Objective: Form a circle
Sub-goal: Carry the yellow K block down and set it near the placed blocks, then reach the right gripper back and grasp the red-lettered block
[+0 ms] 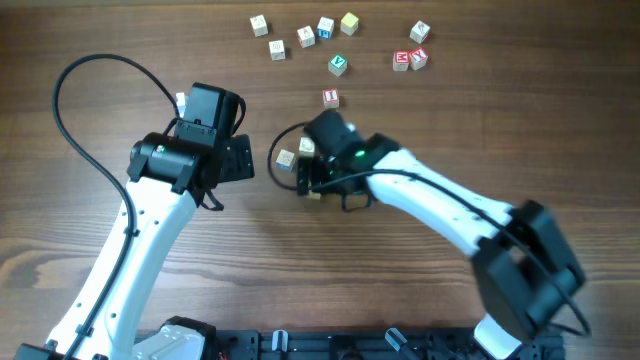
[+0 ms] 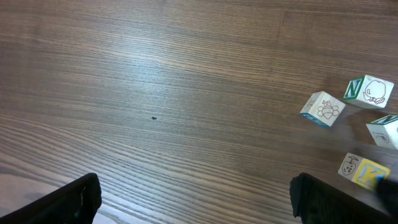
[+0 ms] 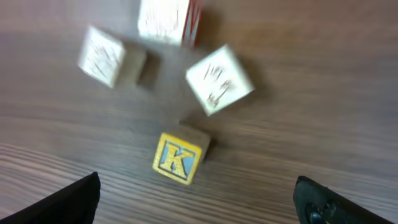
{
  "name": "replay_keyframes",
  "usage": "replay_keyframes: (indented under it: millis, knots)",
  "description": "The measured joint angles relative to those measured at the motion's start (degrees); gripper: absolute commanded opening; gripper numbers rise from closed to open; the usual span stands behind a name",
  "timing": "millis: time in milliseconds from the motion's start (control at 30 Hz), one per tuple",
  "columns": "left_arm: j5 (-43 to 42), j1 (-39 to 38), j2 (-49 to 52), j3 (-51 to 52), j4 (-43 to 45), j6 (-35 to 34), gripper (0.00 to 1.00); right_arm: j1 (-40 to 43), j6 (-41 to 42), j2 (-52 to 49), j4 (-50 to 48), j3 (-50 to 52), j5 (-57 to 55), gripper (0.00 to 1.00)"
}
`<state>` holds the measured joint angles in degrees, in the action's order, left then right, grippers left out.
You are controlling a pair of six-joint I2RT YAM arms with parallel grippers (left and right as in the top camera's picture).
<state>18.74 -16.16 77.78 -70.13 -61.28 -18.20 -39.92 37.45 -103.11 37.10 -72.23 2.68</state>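
Right hand point(image 3: 199, 200) spread over the K cube point(image 3: 177, 158), clear of it; lift straight, don't clip nearby cubes point(image 3: 219, 79). Left hand point(image 2: 196, 202) spread, empty.

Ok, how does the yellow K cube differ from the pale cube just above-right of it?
The yellow K cube shows a blue face with a yellow letter and frame; the pale cube a cream face with blurred dark marks. The yellow K cube sits lower in the right wrist view, the pale cube higher. Both lie free on the table.
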Motion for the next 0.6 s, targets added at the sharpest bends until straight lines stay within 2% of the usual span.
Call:
replay_keyframes:
  millis: [167,267,333,433,600]
  knots:
    - [0.0,0.0,0.0,0.0,-0.02,0.0,1.0,7.5,0.0,8.13,-2.01,0.0,-0.81,1.0]
    - [0.0,0.0,0.0,0.0,-0.04,0.0,1.0,11.91,-1.36,9.97,-9.9,0.04,-1.46,1.0]
    - [-0.02,0.0,0.0,0.0,-0.02,0.0,1.0,13.51,-5.86,9.33,-17.16,0.09,-1.42,1.0]
    - [-0.02,0.0,0.0,0.0,-0.04,0.0,1.0,13.44,-10.88,5.31,-26.4,-0.74,-0.79,1.0]
    - [-0.04,0.0,0.0,0.0,-0.02,0.0,1.0,13.35,-15.52,-10.78,-28.72,-9.42,0.0,1.0]
